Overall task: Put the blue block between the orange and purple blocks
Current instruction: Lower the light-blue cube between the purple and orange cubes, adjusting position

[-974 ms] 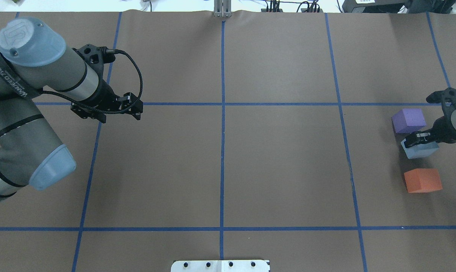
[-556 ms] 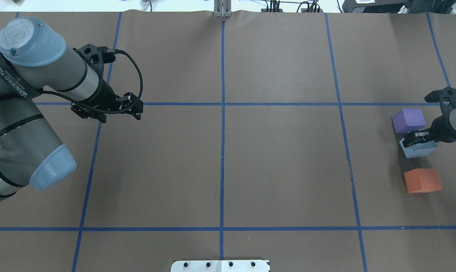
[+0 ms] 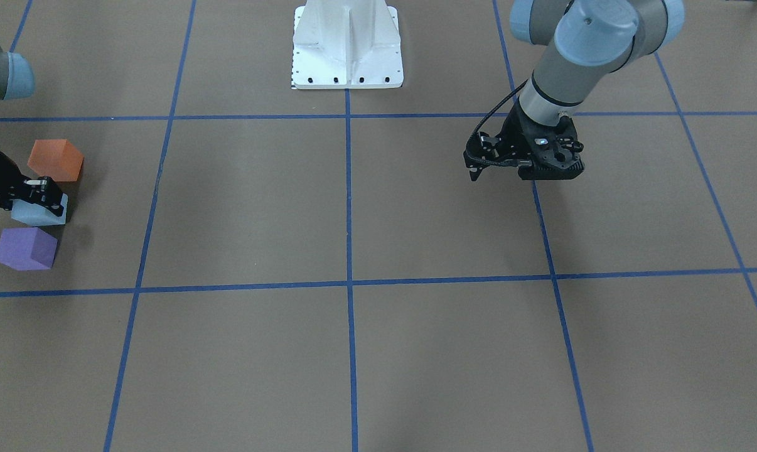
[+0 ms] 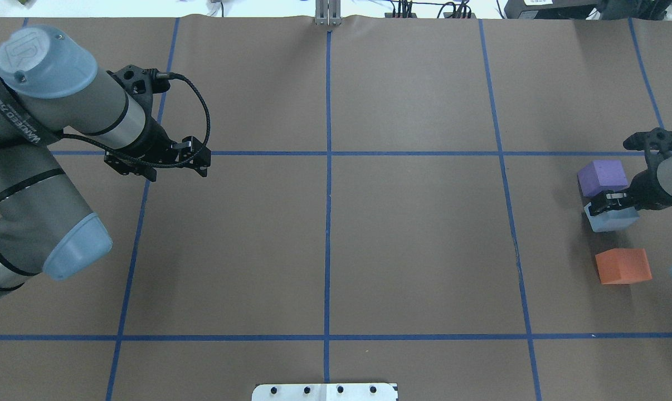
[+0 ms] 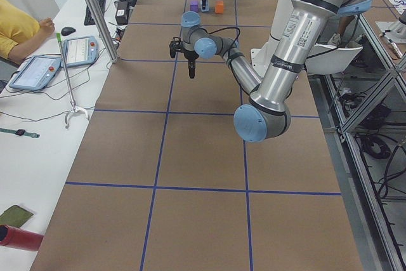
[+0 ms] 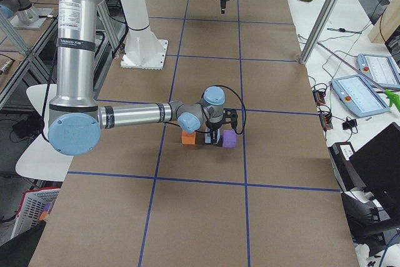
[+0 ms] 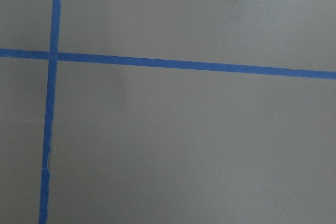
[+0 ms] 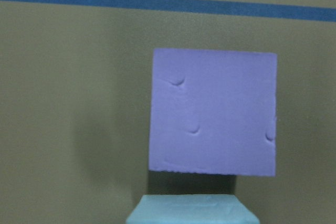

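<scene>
My right gripper [image 4: 608, 207] is shut on the light blue block [image 4: 612, 220] and holds it low over the table. The block sits between the purple block [image 4: 602, 177] and the orange block [image 4: 623, 266], closer to the purple one. I cannot tell whether it touches the table. In the front view the blue block [image 3: 38, 213] lies between the orange block [image 3: 55, 160] and the purple block [image 3: 26, 248]. The right wrist view shows the purple block [image 8: 212, 111] just beyond the blue block's top edge [image 8: 191, 211]. My left gripper [image 4: 156, 164] hangs empty and open far from the blocks.
The brown table cover [image 4: 414, 239] is marked with blue tape grid lines. The white robot base plate [image 3: 347, 47] stands at the table's near edge. An operator and tablets show beside the table in the exterior left view.
My right gripper has moved the blue block a little toward the middle of the table. The left arm has not moved.
</scene>
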Robot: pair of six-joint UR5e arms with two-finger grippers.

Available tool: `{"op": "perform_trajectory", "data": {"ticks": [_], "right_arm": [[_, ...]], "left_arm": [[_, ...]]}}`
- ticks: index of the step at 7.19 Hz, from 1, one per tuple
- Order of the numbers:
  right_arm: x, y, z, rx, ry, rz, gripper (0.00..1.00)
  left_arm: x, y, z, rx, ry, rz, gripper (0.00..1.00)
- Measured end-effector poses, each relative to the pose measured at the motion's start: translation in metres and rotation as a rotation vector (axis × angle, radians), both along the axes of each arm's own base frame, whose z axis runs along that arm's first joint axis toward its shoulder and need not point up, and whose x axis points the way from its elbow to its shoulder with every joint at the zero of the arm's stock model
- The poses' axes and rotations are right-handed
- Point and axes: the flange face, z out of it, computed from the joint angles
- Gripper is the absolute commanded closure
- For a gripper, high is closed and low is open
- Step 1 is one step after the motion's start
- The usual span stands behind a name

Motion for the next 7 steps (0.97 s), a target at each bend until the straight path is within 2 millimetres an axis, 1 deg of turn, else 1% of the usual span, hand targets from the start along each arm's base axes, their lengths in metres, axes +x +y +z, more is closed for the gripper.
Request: {"op": "perform_trajectory", "data": {"ticks": [1, 5, 6, 7], "right_arm": [[-0.002, 0.001, 0.0, -0.003, 0.0, 0.0, 0.01], [-0.004, 0.002, -0.004, 0.022, -0.009, -0.006, 0.0], [-0.001, 0.003, -0.01, 0.05, -0.03, -0.006, 0.0], [0.007, 0.007, -0.019, 0.078, -0.051, 0.002, 0.0]], "left_arm": [[0.0, 0.0, 0.0, 0.0, 0.0, 0.0, 0.0], [0.0, 0.0, 0.0, -0.001, -0.001, 0.0, 0.0], [0.0, 0.0, 0.0, -0.001, -0.001, 0.0, 0.0], [0.0, 0.0, 0.0, -0.004, 0.0, -0.005, 0.0]]}}
